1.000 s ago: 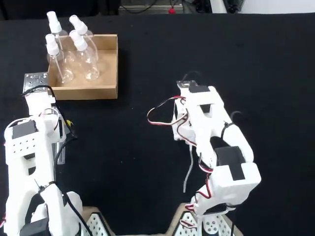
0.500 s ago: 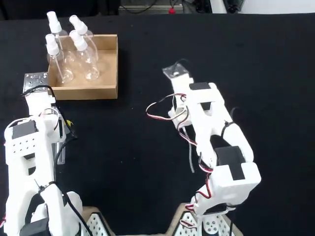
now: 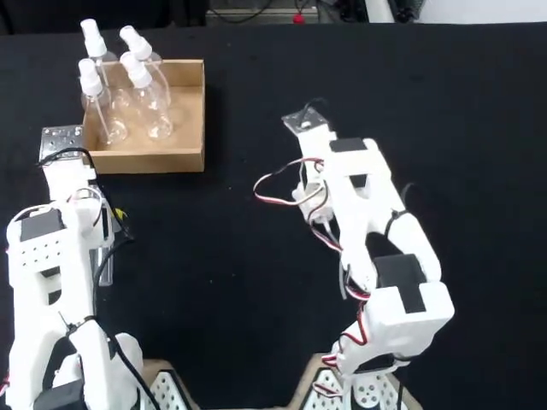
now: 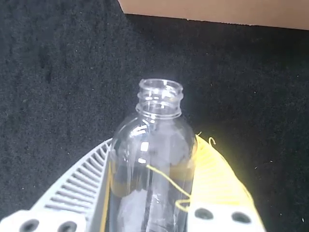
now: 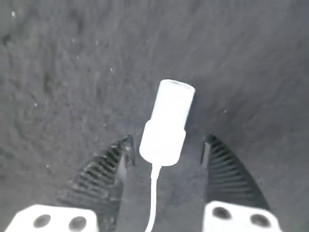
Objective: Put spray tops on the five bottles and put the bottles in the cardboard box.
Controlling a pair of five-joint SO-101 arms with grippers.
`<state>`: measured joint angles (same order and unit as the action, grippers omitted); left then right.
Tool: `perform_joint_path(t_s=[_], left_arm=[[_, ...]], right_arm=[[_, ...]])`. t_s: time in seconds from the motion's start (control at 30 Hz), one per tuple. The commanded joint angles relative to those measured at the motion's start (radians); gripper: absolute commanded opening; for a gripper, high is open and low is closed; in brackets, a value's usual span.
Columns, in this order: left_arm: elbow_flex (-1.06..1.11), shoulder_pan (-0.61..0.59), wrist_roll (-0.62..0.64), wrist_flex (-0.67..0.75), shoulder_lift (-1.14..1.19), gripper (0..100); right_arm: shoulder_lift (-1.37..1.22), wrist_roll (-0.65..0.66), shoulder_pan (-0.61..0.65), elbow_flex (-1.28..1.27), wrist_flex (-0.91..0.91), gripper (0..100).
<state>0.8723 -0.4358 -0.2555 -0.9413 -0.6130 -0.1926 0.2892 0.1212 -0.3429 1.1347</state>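
Cardboard box (image 3: 149, 160) holds four capped bottles (image 3: 145, 85); left gripper (image 4: 153, 145) clamps an uncapped bottle (image 4: 154, 169), right gripper (image 5: 167, 142) gapes around a spray top (image 5: 169, 121).

A matt black cloth (image 3: 256, 77), napped and flecked with pale lint, covered the table. The cardboard box (image 3: 190, 111) at far left was plain brown card with a dull finish. The boxed bottles (image 3: 154, 111) were clear, glossy plastic, capped with smooth white plastic spray tops (image 3: 90, 34). The arms (image 3: 367, 222) wore smooth white plastic shells. The uncapped bottle (image 4: 152, 164) was clear and shiny, catching bright highlights between the left gripper (image 4: 153, 140) and its ribbed plastic fingers, one white (image 4: 84, 181), one yellow (image 4: 217, 183). The loose spray top (image 5: 167, 123) was smooth, satin white plastic.
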Motion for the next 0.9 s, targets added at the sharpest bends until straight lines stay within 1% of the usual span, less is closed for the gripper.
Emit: perform_joint_path(t_s=[0.0, 0.07, 0.2, 0.3, 0.4, 0.63, 0.77, 0.8, 0.87], left_arm=[[-0.015, -0.004, 0.003, 0.014, -0.032, 9], [-0.015, -0.004, 0.003, 0.014, -0.032, 9], [-0.015, -0.002, 0.003, 0.014, -0.028, 9], [-0.015, -0.002, 0.003, 0.014, -0.028, 9], [-0.015, -0.002, 0.003, 0.015, -0.026, 9], [-0.015, -0.002, 0.003, 0.015, -0.026, 9], [-0.015, -0.002, 0.002, 0.015, -0.026, 9], [-0.015, -0.002, 0.002, 0.015, -0.026, 9], [-0.015, -0.002, 0.002, 0.014, -0.028, 9]], right_arm=[[0.015, -0.123, -0.005, 0.059, 0.009, 18.5], [0.007, -0.181, -0.003, 0.058, 0.008, 16.2], [-0.045, -0.19, -0.005, 0.054, -0.002, 15.5], [-0.094, -0.152, -0.011, 0.068, 0.002, 15.5], [-0.124, -0.143, -0.011, 0.071, 0.006, 15.6], [-0.094, -0.135, -0.008, 0.081, 0.0, 15.5], [-0.093, -0.106, -0.005, 0.077, 0.0, 15.0], [-0.093, -0.103, -0.006, 0.076, 0.0, 13.6], [-0.084, -0.101, -0.014, 0.076, -0.002, 7.6]])
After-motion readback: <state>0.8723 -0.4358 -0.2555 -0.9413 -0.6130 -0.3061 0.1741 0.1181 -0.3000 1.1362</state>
